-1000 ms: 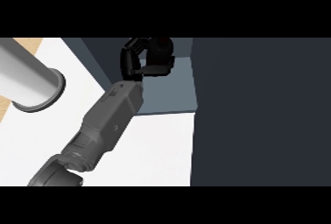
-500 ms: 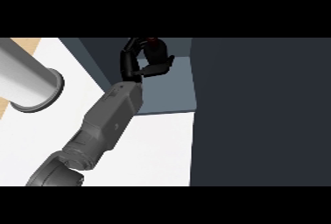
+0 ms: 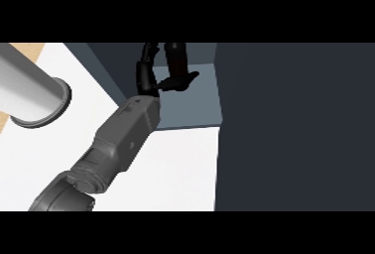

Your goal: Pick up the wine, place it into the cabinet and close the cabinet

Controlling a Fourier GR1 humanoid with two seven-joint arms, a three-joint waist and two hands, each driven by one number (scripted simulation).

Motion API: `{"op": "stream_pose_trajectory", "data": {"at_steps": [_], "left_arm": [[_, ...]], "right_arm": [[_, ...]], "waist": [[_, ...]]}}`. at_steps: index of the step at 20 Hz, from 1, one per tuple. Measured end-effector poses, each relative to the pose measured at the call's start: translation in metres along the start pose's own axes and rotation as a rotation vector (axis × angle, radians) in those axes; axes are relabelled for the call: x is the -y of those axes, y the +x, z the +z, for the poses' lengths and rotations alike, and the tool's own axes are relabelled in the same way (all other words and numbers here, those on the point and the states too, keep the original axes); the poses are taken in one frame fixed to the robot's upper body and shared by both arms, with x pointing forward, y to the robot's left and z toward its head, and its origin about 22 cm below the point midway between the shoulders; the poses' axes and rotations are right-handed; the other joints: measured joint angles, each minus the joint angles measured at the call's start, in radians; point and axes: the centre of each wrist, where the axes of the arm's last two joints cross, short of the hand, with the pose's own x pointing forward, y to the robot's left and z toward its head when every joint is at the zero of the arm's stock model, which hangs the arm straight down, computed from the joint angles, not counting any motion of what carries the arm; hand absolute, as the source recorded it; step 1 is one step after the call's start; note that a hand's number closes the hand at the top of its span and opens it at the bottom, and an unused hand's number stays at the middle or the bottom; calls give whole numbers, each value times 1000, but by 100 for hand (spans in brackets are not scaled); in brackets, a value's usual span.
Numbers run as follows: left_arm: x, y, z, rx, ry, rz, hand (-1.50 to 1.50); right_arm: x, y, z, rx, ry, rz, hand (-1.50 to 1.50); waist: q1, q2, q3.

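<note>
My left hand reaches up into the open cabinet, whose blue-grey floor shows around it. A dark, slightly reddish wine bottle stands just right of the fingers, its top cut off by the view's edge. The fingers point straight up with a narrow gap to the bottle, and the thumb sticks out to the right below it. The hand looks open. The grey forearm runs down to the lower left. My right hand does not show.
A large dark cabinet door panel fills the right side of the view. A thick grey cylinder with a flared rim lies at the upper left over the white counter. A strip of wooden surface shows at the top left.
The hand has stayed in about the same place in the cabinet. Its fingers, curled a second ago, have straightened, and the thumb still sticks out to the right.
</note>
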Motion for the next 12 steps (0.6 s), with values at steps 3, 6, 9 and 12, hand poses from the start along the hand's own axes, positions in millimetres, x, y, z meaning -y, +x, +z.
{"op": "stream_pose_trajectory", "data": {"at_steps": [3, 6, 9, 12], "left_arm": [[-4, -8, 5, -5, 2, -33, -150], [-5, -10, 7, -11, 6, -48, -150], [-6, -10, 7, 9, 12, -32, -150], [-6, -11, 7, 30, 14, -14, -150]], "right_arm": [[-1, 0, -1, 10, 5, -3, -150], [-3, 1, -4, 9, 11, -8, -150], [-2, 2, -3, 7, 9, -6, -150], [-2, 1, -3, 13, 11, -7, -150]], "waist": [[-5, 4, -1], [-6, 6, -2], [-8, 5, -1], [-9, 5, 0]]}}
